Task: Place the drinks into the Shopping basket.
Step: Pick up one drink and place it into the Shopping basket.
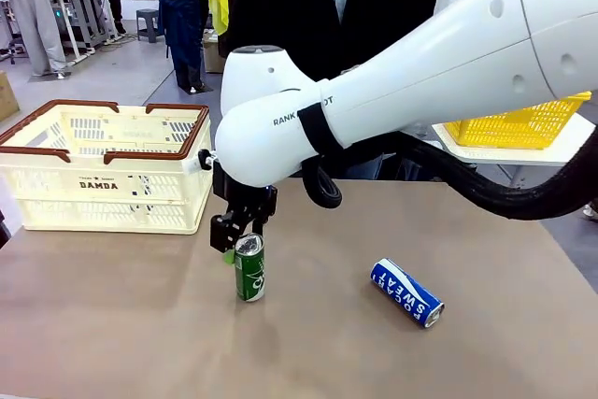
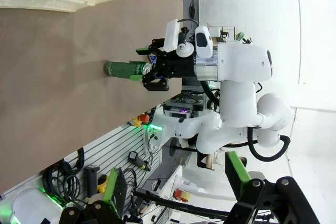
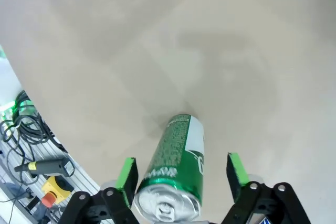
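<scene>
Green can (image 1: 249,270): slim, glossy metal cylinder, silver top, upright on matte brown table (image 1: 140,324), between green pads (image 3: 126,174) | right gripper (image 3: 181,172): fingers spread, gripping nothing | left gripper (image 2: 173,165): fingers wide apart, empty

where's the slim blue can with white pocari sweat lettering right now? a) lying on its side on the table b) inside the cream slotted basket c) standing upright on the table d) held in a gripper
a: the slim blue Pocari Sweat can lies on its side on the brown table, well apart from the cream slotted basket.
</scene>
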{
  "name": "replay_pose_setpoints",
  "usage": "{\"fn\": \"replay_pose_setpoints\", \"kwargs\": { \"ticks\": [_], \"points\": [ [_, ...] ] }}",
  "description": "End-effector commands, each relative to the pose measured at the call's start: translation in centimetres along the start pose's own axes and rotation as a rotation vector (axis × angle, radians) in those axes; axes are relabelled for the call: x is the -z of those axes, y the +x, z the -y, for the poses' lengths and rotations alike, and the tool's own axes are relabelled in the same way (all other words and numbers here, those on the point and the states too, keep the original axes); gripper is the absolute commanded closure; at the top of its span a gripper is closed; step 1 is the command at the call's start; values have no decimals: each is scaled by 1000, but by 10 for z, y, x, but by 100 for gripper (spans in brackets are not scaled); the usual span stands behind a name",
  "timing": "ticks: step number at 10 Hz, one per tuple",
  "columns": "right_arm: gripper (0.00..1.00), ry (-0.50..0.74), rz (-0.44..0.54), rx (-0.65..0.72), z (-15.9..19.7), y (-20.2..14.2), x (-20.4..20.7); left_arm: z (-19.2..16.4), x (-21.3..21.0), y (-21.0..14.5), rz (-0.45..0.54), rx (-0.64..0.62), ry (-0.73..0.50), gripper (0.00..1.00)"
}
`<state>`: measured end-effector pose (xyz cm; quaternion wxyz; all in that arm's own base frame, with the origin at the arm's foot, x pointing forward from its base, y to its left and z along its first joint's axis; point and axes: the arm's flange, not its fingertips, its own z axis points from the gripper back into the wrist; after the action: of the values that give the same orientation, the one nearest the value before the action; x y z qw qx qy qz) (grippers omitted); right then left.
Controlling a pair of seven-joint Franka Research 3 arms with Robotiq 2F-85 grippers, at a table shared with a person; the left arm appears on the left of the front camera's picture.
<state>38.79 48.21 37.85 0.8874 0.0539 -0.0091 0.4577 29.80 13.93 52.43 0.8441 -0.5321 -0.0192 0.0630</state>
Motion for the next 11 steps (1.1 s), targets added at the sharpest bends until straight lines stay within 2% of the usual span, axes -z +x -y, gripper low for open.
{"fn": "replay_pose_setpoints", "kwargs": {
  "ticks": [1, 3, 4, 6, 8, 9, 11],
  "points": [
    [0, 16, 28, 30, 7, -3, -38, 3, 0, -2, 0, -4, -18, 0],
    [0, 11, 62, 103, 35, -21, -105, 3, 0, -2, 0, -4, -18, 0],
    [0, 28, 90, 187, 61, -45, -151, 3, 0, -2, 0, -4, -18, 0],
    [0, 45, 157, 441, 137, -136, -235, 3, 0, -2, 0, -4, -18, 0],
    [0, 139, 229, 708, 214, -249, -284, 3, 0, -2, 0, -4, -18, 0],
    [0, 231, 303, 844, 249, -310, -296, 3, 0, -2, 0, -4, -18, 0],
    [0, 552, 495, 1008, 315, -445, -294, 3, 0, -2, 0, -4, -18, 0]
  ]
}}
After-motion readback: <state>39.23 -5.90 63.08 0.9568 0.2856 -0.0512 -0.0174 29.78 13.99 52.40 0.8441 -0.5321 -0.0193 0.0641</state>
